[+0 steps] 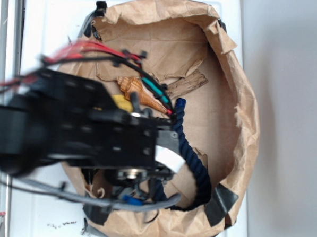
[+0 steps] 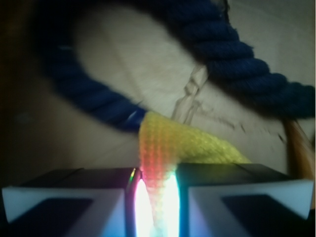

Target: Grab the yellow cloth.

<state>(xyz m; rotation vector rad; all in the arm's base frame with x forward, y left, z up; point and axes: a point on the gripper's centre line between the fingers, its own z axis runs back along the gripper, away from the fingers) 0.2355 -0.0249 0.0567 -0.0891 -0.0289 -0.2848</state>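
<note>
Wrist view: claw [image 2: 157, 197] pinches yellow cloth [image 2: 173, 143].

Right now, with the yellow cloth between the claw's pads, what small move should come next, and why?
Probably a slow, straight lift. In the wrist view the claw is closed on a fold of the yellow cloth, and the navy rope lies close behind the cloth. A gentle rise should show whether the grip holds without dragging the rope.

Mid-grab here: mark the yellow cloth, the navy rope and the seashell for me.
yellow cloth [image 2: 182, 145], wrist view, on the waffle-textured fold above the closed fingers.
navy rope [image 1: 191, 152], exterior view, mid-length of the strand.
seashell [image 1: 141, 93], exterior view, on the ridged orange-tan body.
</note>
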